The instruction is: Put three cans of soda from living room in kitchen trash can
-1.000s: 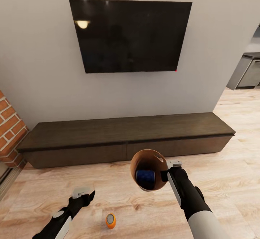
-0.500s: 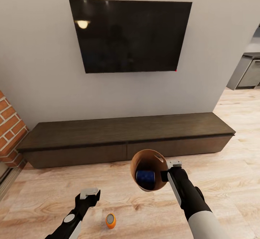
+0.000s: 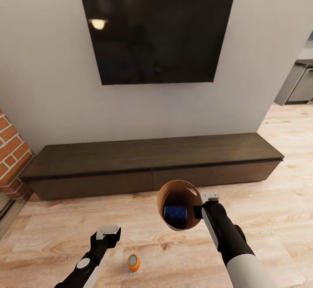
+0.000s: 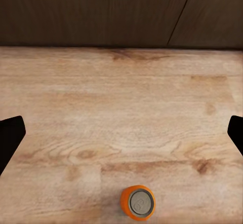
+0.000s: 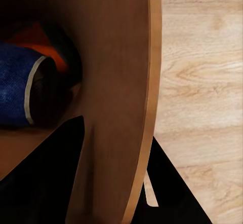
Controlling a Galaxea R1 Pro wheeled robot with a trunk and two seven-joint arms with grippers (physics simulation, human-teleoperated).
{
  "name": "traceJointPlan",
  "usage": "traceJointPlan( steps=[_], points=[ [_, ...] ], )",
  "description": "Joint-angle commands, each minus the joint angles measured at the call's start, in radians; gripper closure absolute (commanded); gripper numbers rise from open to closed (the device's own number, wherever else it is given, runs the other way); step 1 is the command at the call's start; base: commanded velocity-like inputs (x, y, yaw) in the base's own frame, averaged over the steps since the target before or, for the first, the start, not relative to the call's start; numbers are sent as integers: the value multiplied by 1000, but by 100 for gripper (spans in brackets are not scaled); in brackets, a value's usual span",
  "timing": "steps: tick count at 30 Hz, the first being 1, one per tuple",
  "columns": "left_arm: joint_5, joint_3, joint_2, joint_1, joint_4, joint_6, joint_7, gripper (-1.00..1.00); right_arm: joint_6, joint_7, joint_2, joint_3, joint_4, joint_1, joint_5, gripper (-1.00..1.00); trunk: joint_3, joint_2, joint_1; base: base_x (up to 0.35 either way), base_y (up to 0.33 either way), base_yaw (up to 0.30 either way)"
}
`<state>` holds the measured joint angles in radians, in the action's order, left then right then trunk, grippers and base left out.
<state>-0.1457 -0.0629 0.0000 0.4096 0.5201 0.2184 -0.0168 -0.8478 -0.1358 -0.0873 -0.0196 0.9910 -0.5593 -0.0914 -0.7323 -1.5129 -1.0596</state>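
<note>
In the head view my right gripper [image 3: 201,210] holds the tash can [image 3: 182,192] by its rim, above the wood floor, with its brown inside tipped toward the camera. A dark blue can of soda [image 3: 175,214] lies inside it. The right wrist view looks into the tash can [image 5: 119,82] at the blue can [image 5: 20,92] with an orange can [image 5: 43,39] behind it, one finger on each side of the rim. Another orange can [image 3: 133,262] stands on the floor, just right of and nearer than my open left gripper [image 3: 108,232]. It also appears as the orange can [image 4: 137,202] in the left wrist view.
A long dark low cabinet [image 3: 152,162] runs along the wall under a black TV [image 3: 156,38]. A brick wall corner [image 3: 11,157] stands at the left. Grey kitchen cabinets [image 3: 300,84] show past the wall's right end, across pale plank floor [image 3: 282,201].
My left gripper moved slightly right, closer to the orange can on the floor. The whole head view has since shifted a little, so the camera moved. The right gripper still holds the tash can.
</note>
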Motion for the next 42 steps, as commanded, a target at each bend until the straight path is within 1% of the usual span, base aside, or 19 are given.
traceJointPlan(
  steps=[1, 23, 42],
  points=[
    [0, 0, 0, 0, 0, 0, 0, -100, 1, 1, 0, 0, 0, 0, 7, 100, -2, 0, 0, 0, 0, 0],
    [0, 2, 0, 0, 1, 4, -2, -100, 1, 1, 0, 0, 1, 0, 7, 100, -37, 0, 0, 0, 0, 0],
    [0, 0, 0, 0, 1, 3, -6, -100, 1, 1, 1, 0, 1, -1, 7, 100, -127, -133, -73, 0, 0, 0]
  ],
)
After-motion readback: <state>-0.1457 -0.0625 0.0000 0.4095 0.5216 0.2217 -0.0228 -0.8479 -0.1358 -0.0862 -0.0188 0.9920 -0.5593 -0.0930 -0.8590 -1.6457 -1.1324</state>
